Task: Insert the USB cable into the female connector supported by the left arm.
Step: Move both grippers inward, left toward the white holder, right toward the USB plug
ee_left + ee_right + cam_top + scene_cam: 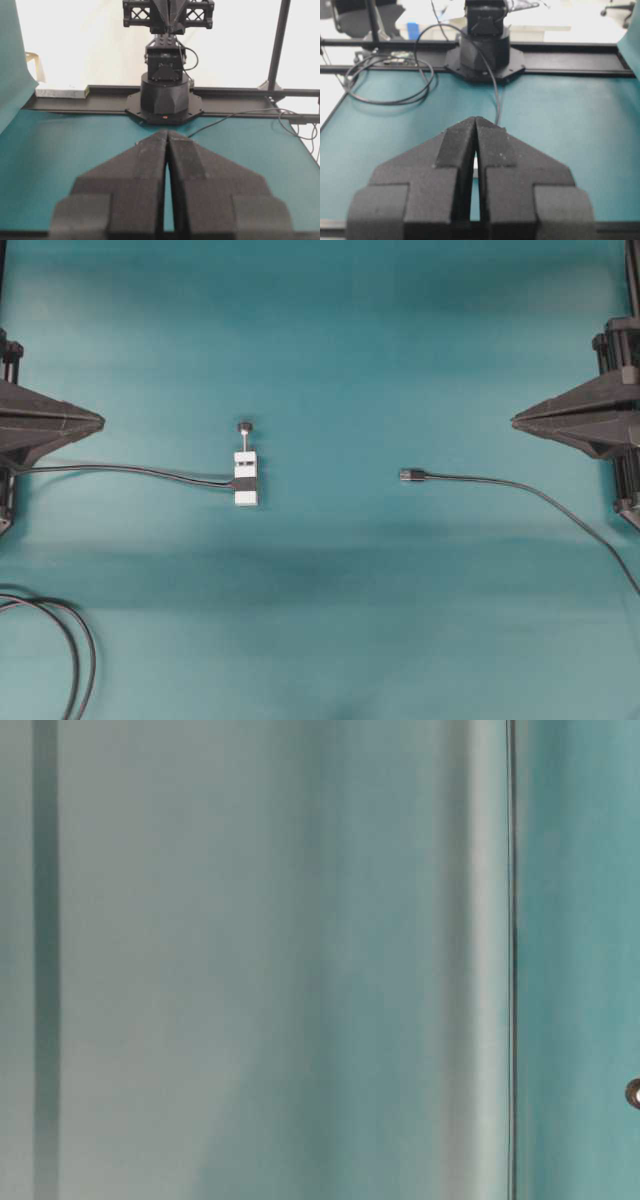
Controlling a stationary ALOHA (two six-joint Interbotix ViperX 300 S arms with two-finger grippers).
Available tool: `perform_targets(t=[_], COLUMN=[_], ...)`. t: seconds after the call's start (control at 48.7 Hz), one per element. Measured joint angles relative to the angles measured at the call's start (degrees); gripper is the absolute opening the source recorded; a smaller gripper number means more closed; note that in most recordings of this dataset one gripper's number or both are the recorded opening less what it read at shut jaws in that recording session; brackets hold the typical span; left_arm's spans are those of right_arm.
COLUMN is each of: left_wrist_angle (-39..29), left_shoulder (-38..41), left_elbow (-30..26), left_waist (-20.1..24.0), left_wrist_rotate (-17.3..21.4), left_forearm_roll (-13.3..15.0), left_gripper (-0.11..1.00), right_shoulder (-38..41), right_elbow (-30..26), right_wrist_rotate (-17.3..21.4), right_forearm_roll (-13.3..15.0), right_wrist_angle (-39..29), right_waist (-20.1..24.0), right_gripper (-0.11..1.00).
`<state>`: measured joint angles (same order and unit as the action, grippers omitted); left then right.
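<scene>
Closed and empty, our right claw waits at the surface's edge; the USB cable lies nearest it, plug pointing left at the female connector, which sits crosswise beyond. Our left claw, also closed, holds nothing.

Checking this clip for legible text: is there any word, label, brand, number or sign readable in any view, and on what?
No readable text in any view.
White rectangular connector block with a black band: no print visible.
Small dark rectangular plug of the grey USB cable: too small to show any marking.
Black round arm base with a red dot: a dot only, no lettering.
Flat pale bar on the black rail: blurred, nothing legible.
</scene>
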<state>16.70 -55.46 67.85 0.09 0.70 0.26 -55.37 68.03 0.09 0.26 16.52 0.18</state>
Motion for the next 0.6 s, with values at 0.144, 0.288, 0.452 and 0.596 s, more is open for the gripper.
perform_targets(t=[0.144, 0.288, 0.452, 0.596], left_wrist_angle=[-1.6, -3.4, -3.3, -1.0], left_shoulder=[0.5, 3.1, 8.4, 13.3], left_elbow=[0.7, 0.7, 2.2, 3.9], left_waist=[-0.2, -0.3, -0.8, -1.0], left_wrist_rotate=[0.2, 2.1, 3.6, 3.6], left_forearm_roll=[0.1, 0.1, 0.1, 0.2], left_gripper=[0.00, -0.01, -0.01, 0.00], right_shoulder=[0.6, 5.7, 14.1, 17.7], right_elbow=[0.1, 0.1, 0.3, 2.1], right_wrist_rotate=[1.3, 4.0, 6.2, 6.5], right_forearm_roll=[0.1, 0.1, 0.2, 0.2], right_wrist_angle=[0.0, 0.0, 1.7, 5.1], right_waist=[0.6, 1.6, 1.6, 1.3], right_gripper=[0.00, 0.00, 0.00, 0.00])
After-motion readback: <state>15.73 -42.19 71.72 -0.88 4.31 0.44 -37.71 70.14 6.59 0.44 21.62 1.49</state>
